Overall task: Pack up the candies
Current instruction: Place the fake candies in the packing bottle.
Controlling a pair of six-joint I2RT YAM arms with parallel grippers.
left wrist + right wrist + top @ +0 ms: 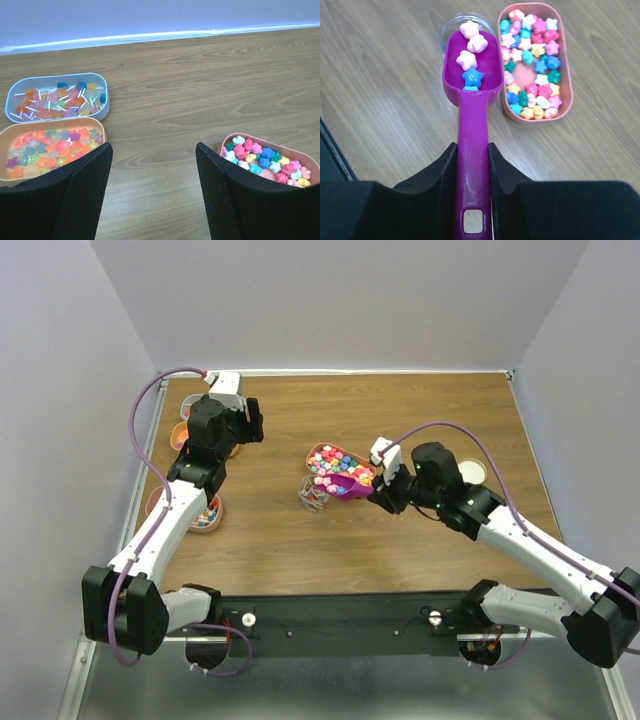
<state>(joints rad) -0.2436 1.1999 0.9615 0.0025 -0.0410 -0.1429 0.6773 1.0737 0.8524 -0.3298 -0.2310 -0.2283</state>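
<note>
High above the table (400,540), the left tool (152,150) is held wide apart and empty. The handle of the magenta scoop (470,115) is clamped by the right tool (471,147). The scoop bowl is positioned over a clear cup (447,30), beside the pink tray (566,75). The candies (466,60) are carried in the scoop bowl and in that tray

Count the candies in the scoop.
5: three pink stars toward the scoop tip, a blue one behind them, a teal one nearest the handle; more could hide underneath.
</note>
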